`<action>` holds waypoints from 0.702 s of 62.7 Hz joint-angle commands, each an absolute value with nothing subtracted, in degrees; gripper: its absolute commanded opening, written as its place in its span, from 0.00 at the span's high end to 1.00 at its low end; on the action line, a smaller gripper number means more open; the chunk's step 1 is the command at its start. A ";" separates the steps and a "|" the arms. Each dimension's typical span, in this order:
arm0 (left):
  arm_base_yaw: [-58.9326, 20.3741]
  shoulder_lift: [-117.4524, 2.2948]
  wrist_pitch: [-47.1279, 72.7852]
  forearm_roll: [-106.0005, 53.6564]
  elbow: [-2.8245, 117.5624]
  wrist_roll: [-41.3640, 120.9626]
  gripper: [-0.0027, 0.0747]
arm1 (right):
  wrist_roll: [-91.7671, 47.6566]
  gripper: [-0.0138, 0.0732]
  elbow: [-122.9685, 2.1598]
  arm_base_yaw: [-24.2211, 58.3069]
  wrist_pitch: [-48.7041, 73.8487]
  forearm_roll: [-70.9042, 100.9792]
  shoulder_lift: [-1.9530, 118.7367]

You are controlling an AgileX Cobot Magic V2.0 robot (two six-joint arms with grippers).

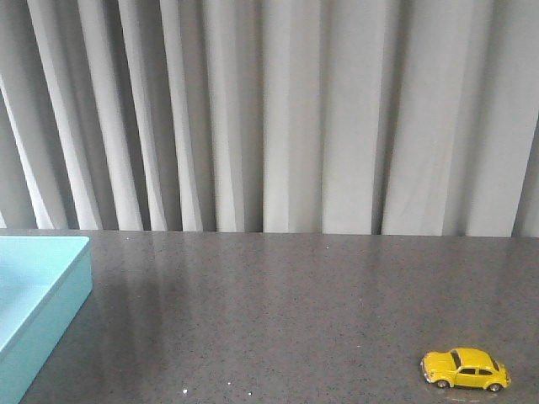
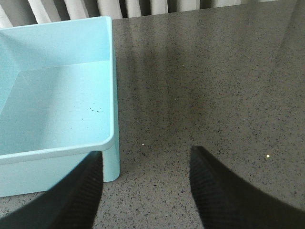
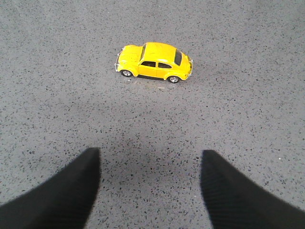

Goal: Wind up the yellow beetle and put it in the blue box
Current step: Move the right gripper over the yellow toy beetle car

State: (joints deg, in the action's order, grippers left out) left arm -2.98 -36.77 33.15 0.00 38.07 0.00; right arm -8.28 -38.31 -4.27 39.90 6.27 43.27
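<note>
Speckled table (image 1: 278, 320), yellow beetle (image 1: 466, 369) well apart from blue box (image 1: 38, 311)

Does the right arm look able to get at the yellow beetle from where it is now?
Probably yes. The right gripper is open, with only bare table between its fingers and the yellow beetle. The beetle stands on its wheels, side-on, nothing beside it.

We count one yellow beetle (image 1: 466, 369), just the single toy car, and it shows four wheels total if you go by two per visible side, though we only see two at once. One blue box (image 1: 40, 290). One dark speckled table (image 1: 278, 311). One grey curtain (image 1: 269, 114) across the back. Two grippers: left gripper (image 2: 145, 191) and right gripper (image 3: 150, 188), two fingers each.
</note>
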 commanded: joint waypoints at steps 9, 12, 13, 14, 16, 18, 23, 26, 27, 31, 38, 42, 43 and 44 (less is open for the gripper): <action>-2.96 -37.23 29.19 0.00 40.03 -0.32 0.34 | -8.31 0.19 -40.18 -4.16 36.43 6.32 43.38; -2.96 -37.23 29.40 0.00 40.03 -0.32 0.34 | -8.31 0.19 -40.18 -4.16 36.31 6.32 43.38; -2.96 -37.23 29.40 0.00 40.03 -0.32 0.34 | -8.31 0.19 -40.18 -4.16 36.19 6.32 43.38; -2.96 -37.23 29.40 0.00 40.03 -0.32 0.34 | -8.25 0.19 -40.18 -4.16 36.05 6.32 43.38; -2.96 -37.23 29.40 0.00 40.03 -0.32 0.34 | -8.25 0.20 -40.18 -4.16 35.59 6.32 43.38; -2.96 -37.23 29.40 0.00 40.03 -0.32 0.34 | -8.03 0.20 -40.18 -4.16 34.96 6.32 43.38; -2.96 -37.23 29.40 0.00 40.03 -0.32 0.34 | -6.26 0.21 -40.67 -4.16 33.66 6.39 43.95; -2.96 -37.23 29.40 0.00 40.03 -0.32 0.34 | -5.49 0.21 -41.41 -4.16 33.56 6.39 45.02; -2.96 -37.23 29.40 0.00 40.03 -0.32 0.34 | -5.22 0.22 -41.86 -4.16 33.78 6.29 45.41; -2.96 -37.23 29.40 0.00 40.03 -0.32 0.34 | -4.55 0.23 -43.39 -4.16 34.36 6.23 47.76; -2.96 -37.23 29.40 0.00 40.03 -0.32 0.34 | -3.39 0.24 -48.24 -4.16 37.12 6.23 53.59; -2.96 -37.23 29.40 0.00 40.03 -0.32 0.34 | -3.37 0.24 -51.12 -4.16 39.20 6.23 56.63; -2.96 -37.23 29.40 0.00 40.03 -0.32 0.34 | -3.37 0.24 -52.25 -4.16 39.70 6.23 57.40; -2.96 -37.23 29.40 0.00 40.03 -0.32 0.34 | -3.32 0.24 -53.02 -4.16 40.52 6.23 58.52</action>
State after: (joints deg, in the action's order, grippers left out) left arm -2.98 -36.77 33.21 0.00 38.07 0.00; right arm -3.61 -47.50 -4.27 40.75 6.27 55.19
